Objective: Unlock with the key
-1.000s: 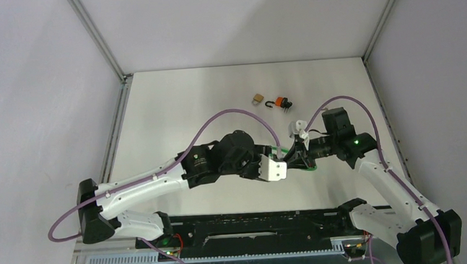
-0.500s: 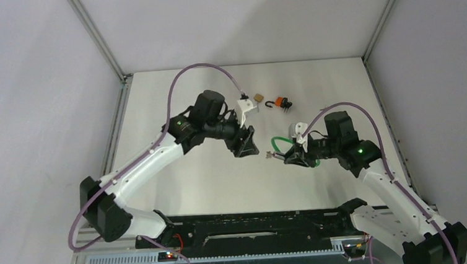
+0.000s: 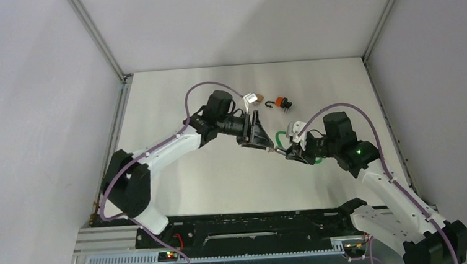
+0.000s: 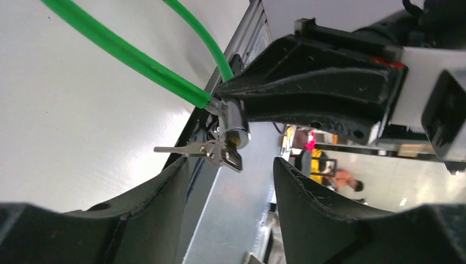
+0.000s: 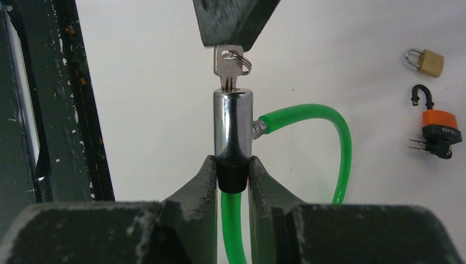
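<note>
Top external view: the left gripper [image 3: 260, 137] and right gripper [image 3: 293, 152] meet tip to tip right of centre on the table [image 3: 173, 99], with the cable lock [image 3: 280, 137] between them. An orange padlock [image 3: 280, 103] lies apart toward the upper centre. Left wrist view: the left fingers [image 4: 148, 203] stand apart at the bottom of the frame, gripping nothing. The key [image 4: 229, 155] sits in the lock cylinder [image 4: 236, 124] at centre, in line with the gap. A spare key [image 4: 176, 149] projects left from the same ring, and the green cable [image 4: 126, 55] runs to the upper left. Right wrist view: the right jaws are closed on the lower end of the lock cylinder, holding it upright at centre. The key ring [image 5: 242, 60] hangs beside the key head, just under a left fingertip; contact cannot be confirmed. A brass padlock [image 5: 426, 60] lies at upper right. Hazards: closing on the spare key or ring instead of the key head is likely to make the turn slip. The short hold on the cylinder end may let the cylinder rotate with the key. Any sideways load may bend the key or pull it out.
</note>
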`<act>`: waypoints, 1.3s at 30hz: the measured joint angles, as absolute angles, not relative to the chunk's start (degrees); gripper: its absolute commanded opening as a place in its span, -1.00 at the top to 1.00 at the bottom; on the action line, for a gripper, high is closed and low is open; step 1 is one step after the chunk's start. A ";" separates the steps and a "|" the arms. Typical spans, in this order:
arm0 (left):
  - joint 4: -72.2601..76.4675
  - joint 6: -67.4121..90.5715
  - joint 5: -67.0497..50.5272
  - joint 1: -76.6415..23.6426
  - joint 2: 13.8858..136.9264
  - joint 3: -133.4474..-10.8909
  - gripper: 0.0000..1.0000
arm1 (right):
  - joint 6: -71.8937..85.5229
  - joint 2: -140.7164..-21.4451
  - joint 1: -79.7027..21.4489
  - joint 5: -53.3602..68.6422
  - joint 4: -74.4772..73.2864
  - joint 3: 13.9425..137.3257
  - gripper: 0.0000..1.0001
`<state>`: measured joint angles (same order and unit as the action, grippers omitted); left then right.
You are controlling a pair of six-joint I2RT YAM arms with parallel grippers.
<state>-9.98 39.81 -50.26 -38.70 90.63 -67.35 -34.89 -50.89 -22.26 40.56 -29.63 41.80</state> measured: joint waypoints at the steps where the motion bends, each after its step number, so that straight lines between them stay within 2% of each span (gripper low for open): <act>1: -9.26 41.76 -50.43 -38.70 91.59 -67.13 -0.20 | -34.89 -50.94 -22.13 40.47 -29.63 41.78 1.00; 9: -5.67 50.76 -51.90 -38.70 95.09 -65.54 0.07 | -34.89 -51.72 -21.69 40.25 -29.56 41.67 1.00; 21: -3.05 54.00 -52.73 -38.81 95.18 -65.39 0.51 | -34.92 -52.34 -21.61 40.25 -28.97 41.47 1.00; 32: -2.90 53.43 -52.73 -38.87 95.50 -65.39 0.86 | -34.94 -52.40 -21.39 40.05 -28.64 41.47 1.00; 39: -8.23 44.82 -52.71 -38.96 96.92 -66.61 1.00 | -35.18 -53.36 -21.37 40.97 -29.52 41.06 1.00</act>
<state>-8.23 44.82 -52.71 -38.96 96.92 -66.61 -35.18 -53.36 -21.37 40.97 -29.52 41.06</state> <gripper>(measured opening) 0.024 0.208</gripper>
